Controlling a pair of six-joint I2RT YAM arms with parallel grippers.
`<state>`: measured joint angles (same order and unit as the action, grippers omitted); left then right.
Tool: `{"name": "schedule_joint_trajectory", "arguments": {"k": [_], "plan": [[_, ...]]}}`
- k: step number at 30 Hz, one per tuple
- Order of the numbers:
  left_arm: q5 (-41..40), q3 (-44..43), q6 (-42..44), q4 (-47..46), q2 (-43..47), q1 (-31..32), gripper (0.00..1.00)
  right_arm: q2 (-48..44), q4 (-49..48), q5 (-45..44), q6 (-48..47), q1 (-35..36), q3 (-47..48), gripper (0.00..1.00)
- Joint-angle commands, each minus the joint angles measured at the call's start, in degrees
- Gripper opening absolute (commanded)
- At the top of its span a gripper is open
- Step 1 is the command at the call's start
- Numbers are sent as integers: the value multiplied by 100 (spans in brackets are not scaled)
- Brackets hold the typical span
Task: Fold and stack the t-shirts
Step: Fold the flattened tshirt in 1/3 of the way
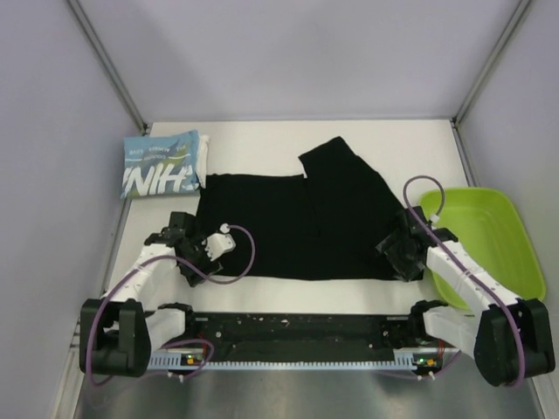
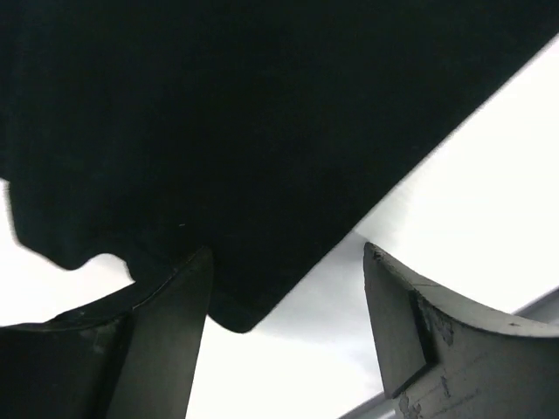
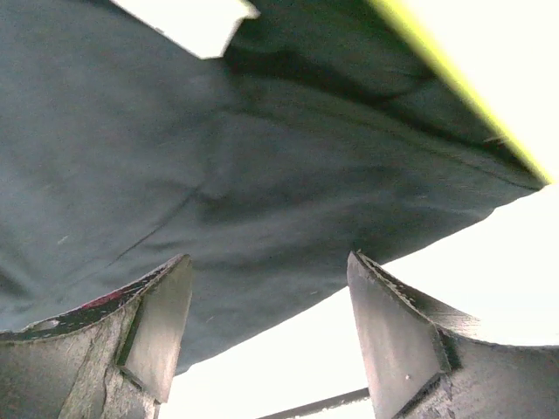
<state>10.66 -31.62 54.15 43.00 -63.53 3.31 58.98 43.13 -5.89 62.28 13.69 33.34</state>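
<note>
The black t-shirt (image 1: 297, 223) lies spread on the white table, partly folded, one flap reaching toward the back. The light blue t-shirt (image 1: 162, 164) with white lettering lies folded at the back left. My left gripper (image 1: 194, 249) is open at the black shirt's near left corner; in the left wrist view that corner (image 2: 236, 314) sits between the fingers (image 2: 175, 340). My right gripper (image 1: 403, 251) is open at the shirt's near right corner; the right wrist view shows the cloth edge (image 3: 262, 218) just beyond the fingers (image 3: 397, 349).
A lime-green plastic tray (image 1: 489, 231) stands at the right, touching the black shirt's right edge, its rim in the right wrist view (image 3: 463, 96). White walls enclose the table on three sides. A black rail (image 1: 297, 332) runs along the near edge.
</note>
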Motion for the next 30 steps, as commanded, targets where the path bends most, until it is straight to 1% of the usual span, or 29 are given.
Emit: {"name": "schedule_joint_trajectory", "arguments": {"k": [1,4,6,7,8,9,10,12,13,16,18,20,22,23,24,26,30], "plan": [[-380,331,61,-1065,-19,38,73,333,204,-105,960,-367,-389,70],[-354,384,69,-1233,-81,47,70,509,187,-456,1014,-376,-320,70],[-354,463,43,-1390,-195,56,65,640,195,-588,1014,-385,-337,70],[-354,489,43,-1435,-265,64,60,693,195,-580,1031,-385,-372,66],[-345,507,34,-1435,-326,82,53,763,195,-502,1084,-394,-407,61],[-354,516,-27,-1435,-397,91,44,790,195,-414,1110,-402,-460,55],[-354,507,-80,-1400,-467,91,34,808,195,-317,1111,-394,-486,46],[-380,490,-141,-1234,-511,91,8,747,204,-229,945,-394,-478,28],[-423,464,-194,-1120,-485,91,0,668,213,-194,813,-385,-452,24],[-555,420,-230,-480,-223,91,0,335,379,-132,470,-394,-381,12],[-582,437,-160,126,128,91,0,1,581,-36,286,-385,-329,0],[-565,498,-45,785,427,91,0,-211,827,184,118,-385,-285,0],[-914,569,-264,999,613,91,0,-395,1152,368,-5,-385,-258,0],[-1195,578,-239,1086,631,91,0,-474,1293,395,-58,-394,-241,0],[-1267,543,-169,1200,631,91,0,-554,1459,378,-93,-385,-223,0],[-1347,446,-54,1437,605,91,0,-668,1759,352,-163,-385,-153,0],[-1329,25,69,2079,569,91,0,-818,2128,571,-94,-385,-83,0]]}}
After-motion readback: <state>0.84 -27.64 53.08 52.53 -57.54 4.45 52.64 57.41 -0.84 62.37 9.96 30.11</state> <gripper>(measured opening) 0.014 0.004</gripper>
